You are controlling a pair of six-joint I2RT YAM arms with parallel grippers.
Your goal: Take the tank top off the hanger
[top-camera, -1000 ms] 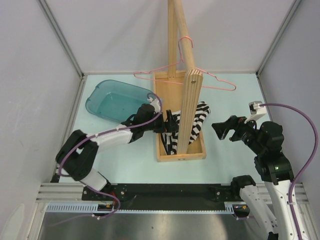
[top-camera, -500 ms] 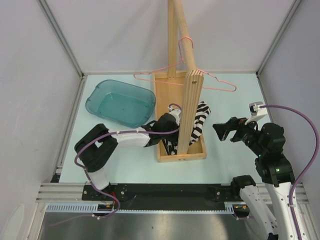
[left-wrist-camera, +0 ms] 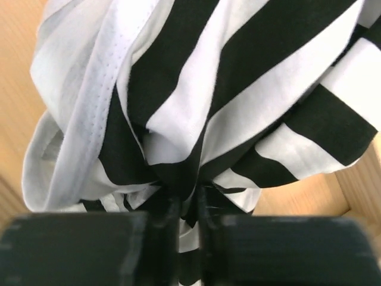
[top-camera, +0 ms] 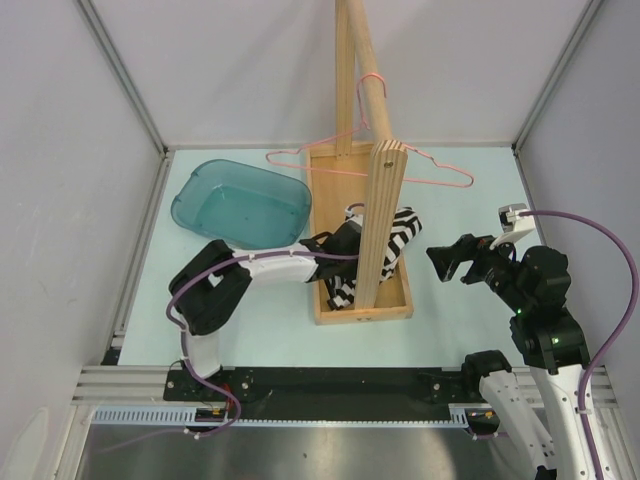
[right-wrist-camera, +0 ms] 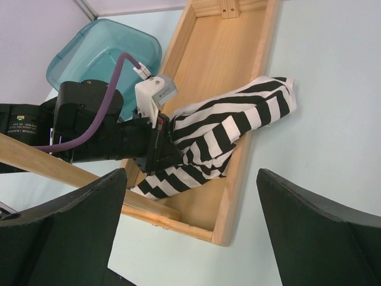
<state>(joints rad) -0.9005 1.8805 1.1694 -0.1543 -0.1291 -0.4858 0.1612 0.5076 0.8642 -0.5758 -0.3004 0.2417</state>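
Note:
The tank top (top-camera: 404,232), black and white striped, lies crumpled in the wooden tray (top-camera: 392,311) at the foot of the rack, off the hanger. The pink wire hanger (top-camera: 440,165) hangs bare from the wooden rod. My left gripper (top-camera: 345,252) reaches into the tray from the left and is shut on a fold of the tank top (left-wrist-camera: 238,89), with fabric pinched between its black fingers (left-wrist-camera: 161,220). From the right wrist, the left gripper (right-wrist-camera: 158,149) shows against the tank top (right-wrist-camera: 232,131). My right gripper (top-camera: 441,262) hovers open to the right of the tray, holding nothing.
A teal plastic bin (top-camera: 240,205) sits at the left, behind the left arm. The rack's upright post (top-camera: 381,220) stands over the tray and hides part of the garment from above. White walls close in both sides and the back.
My left gripper moved down into the tray, and closed on the tank top. The right arm stayed put.

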